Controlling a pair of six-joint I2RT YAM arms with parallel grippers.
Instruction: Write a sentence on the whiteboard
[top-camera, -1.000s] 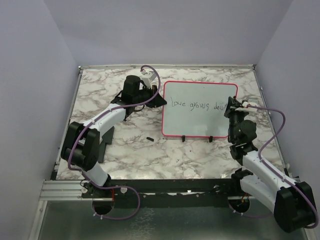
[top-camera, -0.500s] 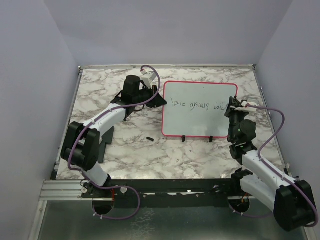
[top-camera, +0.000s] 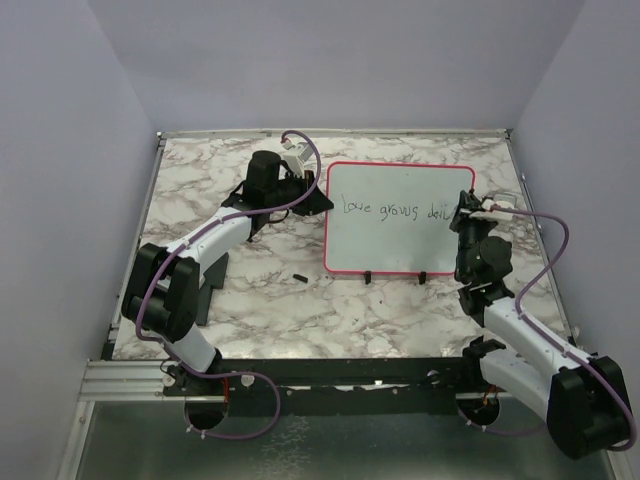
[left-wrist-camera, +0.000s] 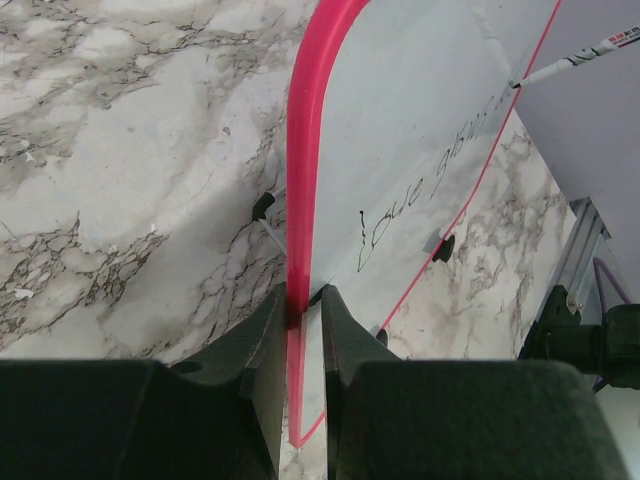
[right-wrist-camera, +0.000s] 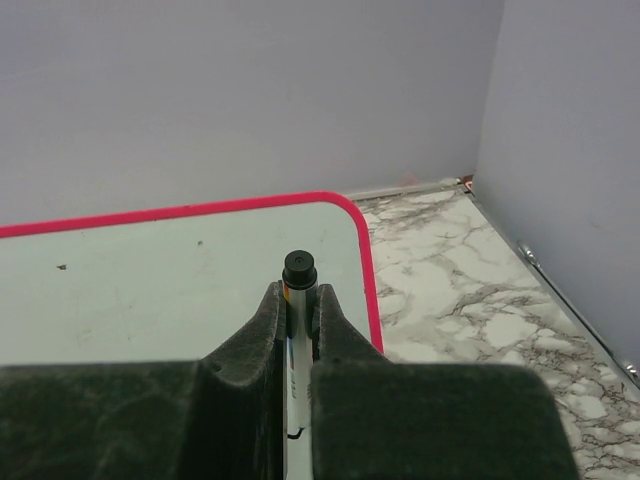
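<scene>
The whiteboard (top-camera: 400, 245) stands upright on the marble table, red-pink framed, with two black clips (top-camera: 368, 277) on its bottom edge. The sentence (top-camera: 385, 210) runs across it, reading about "Love grows dail". My left gripper (top-camera: 318, 200) is shut on the board's left frame edge; the left wrist view shows its jaws pinching the red frame (left-wrist-camera: 298, 300). My right gripper (top-camera: 463, 214) is shut on a marker (right-wrist-camera: 298, 272), tip on the board near its right edge. The marker's tip also shows in the left wrist view (left-wrist-camera: 575, 65).
A small black cap (top-camera: 298, 275) lies on the table left of the board's lower corner. A dark flat pad (top-camera: 212, 285) lies beside the left arm. Walls close in at the left, back and right; a metal rail (top-camera: 540, 215) runs along the table's right edge.
My right gripper has crept a little to the left with the marker, and the last word has gained a stroke. The left gripper and the board have not moved.
</scene>
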